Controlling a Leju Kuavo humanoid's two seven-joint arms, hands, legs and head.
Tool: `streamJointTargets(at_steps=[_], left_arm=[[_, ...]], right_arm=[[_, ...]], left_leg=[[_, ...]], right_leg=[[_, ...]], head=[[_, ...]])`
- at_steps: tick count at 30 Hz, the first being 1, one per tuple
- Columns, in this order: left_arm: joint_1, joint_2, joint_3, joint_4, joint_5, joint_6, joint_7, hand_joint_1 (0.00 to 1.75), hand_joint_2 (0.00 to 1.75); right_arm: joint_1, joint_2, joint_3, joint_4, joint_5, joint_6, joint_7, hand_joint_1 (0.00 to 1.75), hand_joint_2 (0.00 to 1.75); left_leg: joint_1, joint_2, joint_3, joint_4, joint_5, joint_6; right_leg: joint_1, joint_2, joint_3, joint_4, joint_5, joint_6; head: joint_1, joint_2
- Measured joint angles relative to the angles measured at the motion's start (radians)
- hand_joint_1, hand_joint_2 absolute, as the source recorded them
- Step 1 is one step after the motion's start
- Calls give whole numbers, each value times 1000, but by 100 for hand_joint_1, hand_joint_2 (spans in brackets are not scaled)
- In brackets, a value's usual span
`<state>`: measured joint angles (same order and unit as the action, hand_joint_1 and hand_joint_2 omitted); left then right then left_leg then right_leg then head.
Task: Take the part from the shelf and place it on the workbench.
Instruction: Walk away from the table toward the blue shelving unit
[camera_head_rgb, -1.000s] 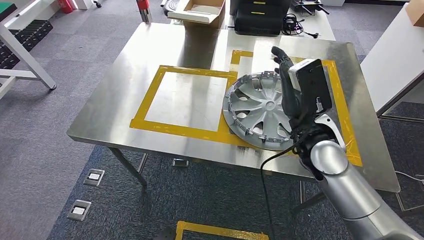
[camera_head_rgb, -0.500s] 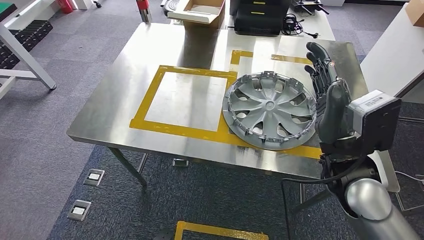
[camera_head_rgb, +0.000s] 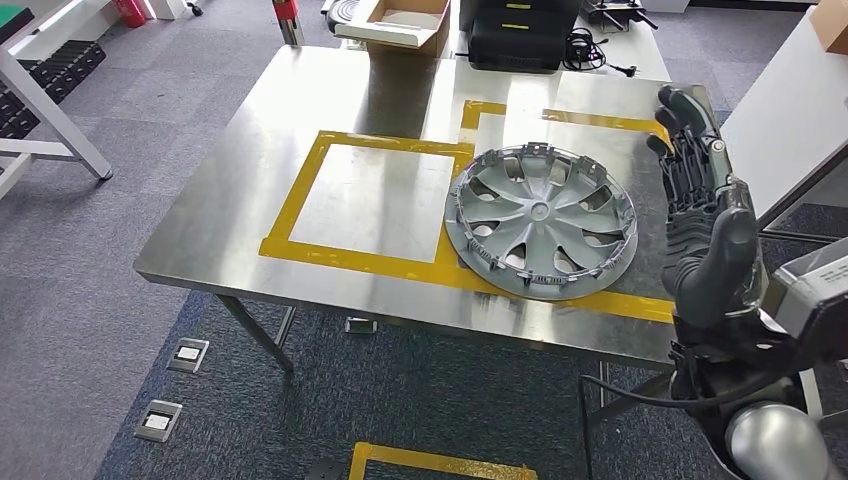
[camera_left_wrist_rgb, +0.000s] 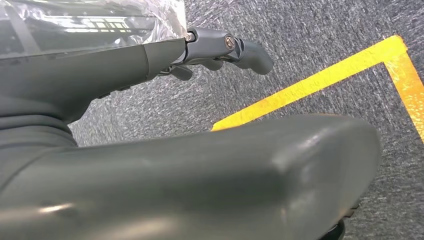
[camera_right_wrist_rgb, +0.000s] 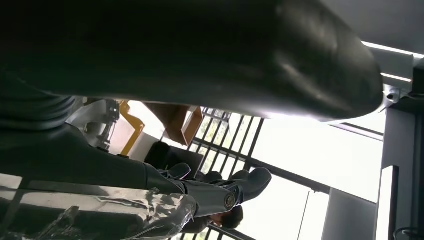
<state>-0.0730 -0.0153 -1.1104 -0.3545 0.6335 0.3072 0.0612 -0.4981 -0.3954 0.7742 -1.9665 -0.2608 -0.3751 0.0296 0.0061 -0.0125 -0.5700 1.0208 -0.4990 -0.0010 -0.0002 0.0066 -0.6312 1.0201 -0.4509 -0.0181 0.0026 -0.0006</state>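
Silver hubcap (camera_head_rgb: 540, 222) flat on steel workbench (camera_head_rgb: 240, 215), over yellow tape.

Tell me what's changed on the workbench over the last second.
The right hand moved away from the hubcap and pulled back to the right, off the part and past the table's edge, fingers spread and holding nothing. The hubcap stayed flat where it was, overlapping the yellow tape on the workbench.
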Motion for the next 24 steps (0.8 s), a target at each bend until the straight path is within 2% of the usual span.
streamJointTargets(at_steps=[5,8,9,10,12,13,14,15,17,19,20,22,23,24], left_arm=[[1,1,0,-2,8,6,2,0,0],[0,1,-2,-7,18,12,3,0,0],[0,1,-2,-9,22,14,4,0,0],[-1,1,-3,-12,25,16,5,0,0],[0,1,-5,-15,32,19,6,0,0],[0,1,-6,-17,36,20,6,0,0],[1,0,-6,-18,40,24,7,0,0],[1,0,-6,-20,43,28,7,0,0],[1,-1,-6,-25,47,35,7,0,0],[1,-2,-6,-29,48,39,8,0,0],[1,-3,-7,-30,49,43,9,0,0],[1,-5,-7,-32,51,49,11,0,0],[2,-5,-8,-33,53,51,12,0,0],[2,-5,-8,-35,54,52,12,0,0]], right_arm=[[12,-4,-4,-21,4,3,1,0,0],[20,-8,-7,-35,8,4,2,0,0],[22,-10,-9,-38,9,4,3,0,0],[24,-12,-11,-40,10,5,5,0,0],[31,-15,-14,-41,11,5,7,0,0],[36,-16,-14,-41,12,5,8,0,0],[40,-17,-14,-41,11,5,8,0,0],[43,-18,-14,-41,11,5,9,0,0],[45,-20,-16,-43,10,5,9,0,0],[46,-20,-18,-47,10,5,9,0,0],[47,-21,-19,-49,10,5,9,0,0],[48,-21,-22,-52,10,6,10,0,0],[49,-22,-23,-54,10,6,10,0,0],[49,-22,-23,-55,10,7,10,0,0]], left_leg=[[-7,0,0,3,-1,11],[-3,2,5,-13,14,24],[0,4,7,-20,21,28],[3,6,8,-25,25,31],[4,7,7,-26,27,32],[4,7,7,-26,27,32],[5,8,6,-25,27,31],[7,8,6,-24,27,30],[10,7,4,-17,25,23],[8,6,-1,-9,23,10],[8,5,-4,-6,24,3],[9,5,-7,-5,27,-10],[10,5,-10,1,19,-15],[11,6,-18,19,-2,-20]], right_leg=[[-7,0,2,-1,2,10],[-9,0,1,3,-5,23],[-9,0,-8,26,-24,27],[-10,0,-25,70,-55,32],[-14,-1,-77,199,-123,40],[-16,-1,-96,251,-141,44],[-19,-1,-100,269,-138,47],[-21,-2,-85,248,-117,50],[-27,-4,-9,119,-59,55],[-26,-2,48,18,-33,48],[-24,0,55,2,-35,41],[-23,1,49,0,-30,23],[-23,1,46,-2,-26,14],[-24,-1,43,-4,-21,5]], head=[[-1,0],[-1,0],[0,0],[1,0],[4,0],[5,0],[5,0],[5,0],[6,0],[8,0],[9,0],[7,0],[6,0],[3,0]])
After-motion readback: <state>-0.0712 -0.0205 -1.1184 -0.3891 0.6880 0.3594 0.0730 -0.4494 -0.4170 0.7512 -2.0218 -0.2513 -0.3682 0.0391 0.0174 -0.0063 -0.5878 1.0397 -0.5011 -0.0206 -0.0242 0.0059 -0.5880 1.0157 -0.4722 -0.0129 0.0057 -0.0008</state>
